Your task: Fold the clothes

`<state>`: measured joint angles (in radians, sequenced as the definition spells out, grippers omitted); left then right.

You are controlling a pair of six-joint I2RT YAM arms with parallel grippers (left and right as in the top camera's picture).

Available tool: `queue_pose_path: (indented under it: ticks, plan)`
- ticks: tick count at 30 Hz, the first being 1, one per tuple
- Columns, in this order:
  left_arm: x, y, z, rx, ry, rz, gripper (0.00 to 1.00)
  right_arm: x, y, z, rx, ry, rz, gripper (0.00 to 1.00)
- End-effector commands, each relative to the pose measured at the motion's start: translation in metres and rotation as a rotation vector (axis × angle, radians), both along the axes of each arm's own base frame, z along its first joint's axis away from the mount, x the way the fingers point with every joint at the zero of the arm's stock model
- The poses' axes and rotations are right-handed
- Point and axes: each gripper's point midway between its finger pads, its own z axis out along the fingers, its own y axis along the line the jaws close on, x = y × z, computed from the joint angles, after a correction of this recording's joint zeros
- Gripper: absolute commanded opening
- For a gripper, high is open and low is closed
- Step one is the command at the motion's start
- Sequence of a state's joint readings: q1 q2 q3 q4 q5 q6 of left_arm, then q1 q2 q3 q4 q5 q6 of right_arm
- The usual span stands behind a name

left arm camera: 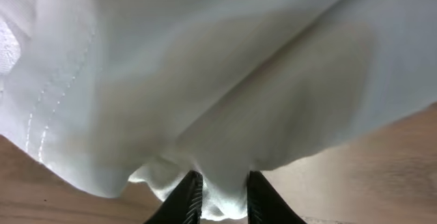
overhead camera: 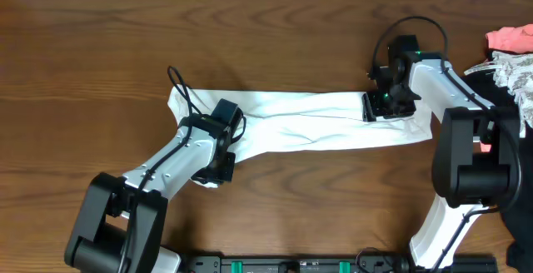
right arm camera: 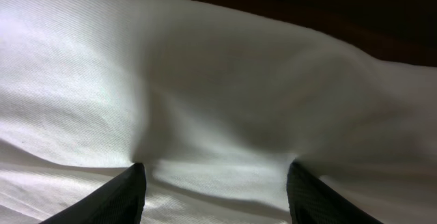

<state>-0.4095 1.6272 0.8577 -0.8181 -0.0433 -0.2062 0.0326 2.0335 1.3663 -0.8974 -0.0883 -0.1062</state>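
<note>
Dark wooden table (overhead camera: 83,40) carries a thin white cloth T-shirt (overhead camera: 316,123) across centre frame; left gripper (left arm camera: 220,191) is about to pinch its lower-left edge, right gripper (right arm camera: 215,183) rests wide-fingered on its right end.

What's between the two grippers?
The overhead view shows only the plain white soft-cloth T-shirt, lying as a long band, between left gripper and right gripper.
</note>
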Motion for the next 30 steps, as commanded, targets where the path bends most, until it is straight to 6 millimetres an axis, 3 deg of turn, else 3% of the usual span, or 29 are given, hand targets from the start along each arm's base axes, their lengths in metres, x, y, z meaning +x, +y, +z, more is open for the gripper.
queue_pose_path:
  ticks: [1,8,10,12,15,20,26,30]
  plan:
    - [-0.003,0.001,-0.002,0.007,0.014,-0.003,0.25,-0.009,-0.006,-0.009,-0.033,0.035,-0.006,0.65]
    - [0.0,0.0,-0.013,-0.008,-0.02,-0.003,0.24,-0.009,-0.006,-0.009,-0.033,0.035,-0.006,0.64]
    - [-0.002,0.001,-0.013,-0.005,-0.015,-0.004,0.19,-0.009,-0.006,-0.009,-0.033,0.035,-0.006,0.65]
    - [-0.001,0.0,-0.012,-0.007,-0.019,-0.004,0.07,-0.009,-0.006,-0.009,-0.033,0.035,-0.006,0.64]
    - [0.002,-0.001,-0.009,-0.008,-0.023,-0.004,0.06,-0.009,-0.006,-0.009,-0.033,0.034,-0.006,0.64]
    - [0.01,-0.003,0.007,-0.003,-0.018,-0.029,0.06,-0.009,-0.006,-0.009,-0.033,0.034,-0.006,0.64]
    - [0.029,0.012,0.036,0.118,-0.067,-0.043,0.06,-0.009,-0.006,-0.009,-0.033,0.034,-0.006,0.64]
    - [0.041,0.015,0.038,0.144,-0.118,-0.044,0.07,-0.009,-0.006,-0.009,-0.033,0.034,-0.006,0.64]
